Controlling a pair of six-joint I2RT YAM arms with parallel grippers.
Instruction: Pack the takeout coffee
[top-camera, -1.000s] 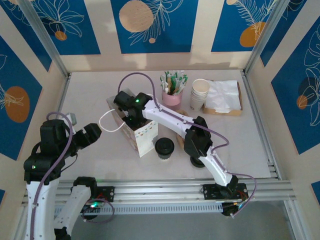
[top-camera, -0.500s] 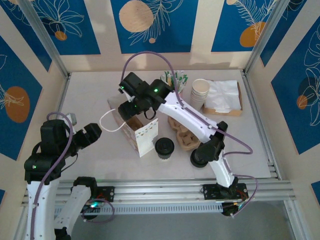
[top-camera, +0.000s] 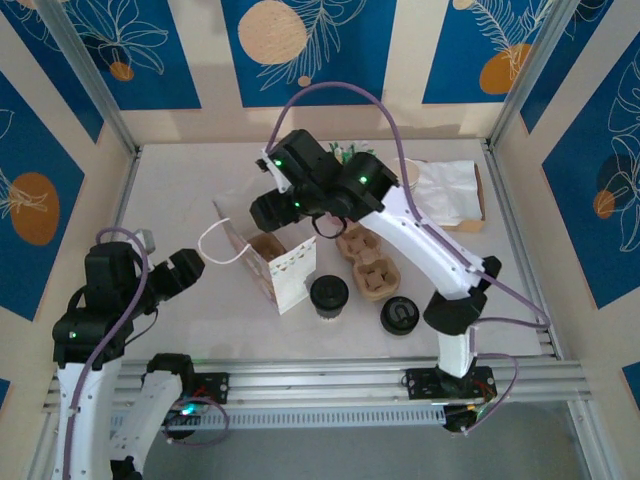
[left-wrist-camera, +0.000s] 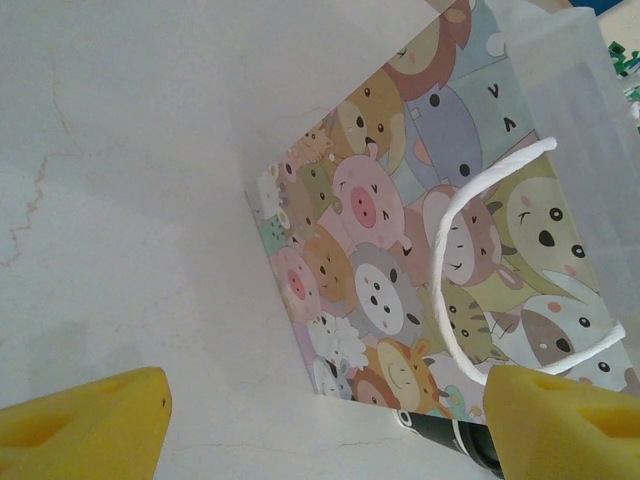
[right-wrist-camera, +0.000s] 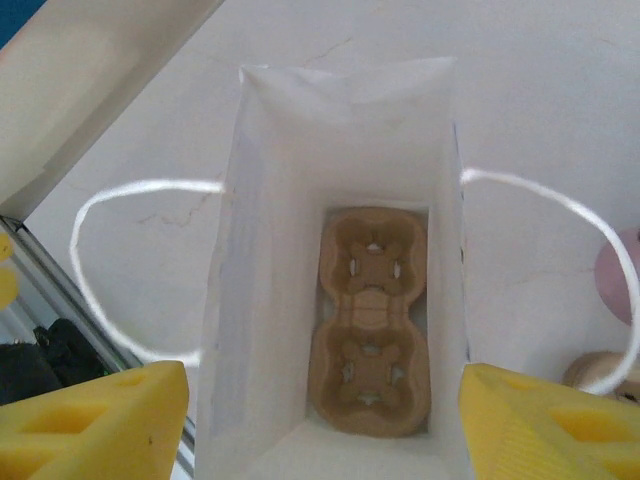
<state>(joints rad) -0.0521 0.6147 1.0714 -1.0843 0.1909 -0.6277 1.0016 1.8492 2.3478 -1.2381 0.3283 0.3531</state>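
Note:
The takeout coffee (top-camera: 328, 295), a pale cup under a round black lid, stands on the table just right of the paper bag (top-camera: 288, 278). In the right wrist view the bag (right-wrist-camera: 265, 300) is open at the top, with a brown two-hollow cup tray (right-wrist-camera: 373, 320) flat on its bottom. My right gripper (top-camera: 264, 220) hangs open above the bag's mouth, its yellow fingers (right-wrist-camera: 95, 420) wide and empty. My left gripper (top-camera: 190, 268) is open, left of the bag, facing its cartoon-animal side (left-wrist-camera: 400, 260) and white rope handle (left-wrist-camera: 450, 290).
A second brown cup tray (top-camera: 365, 262) lies right of the bag, and a black lid stack (top-camera: 399, 317) sits near the front. A napkin tray (top-camera: 452, 195) is at the back right. The right arm spans the back middle of the table.
My right gripper has risen out of the bag and moved back and right, leaving the cup tray inside. The left arm has barely moved.

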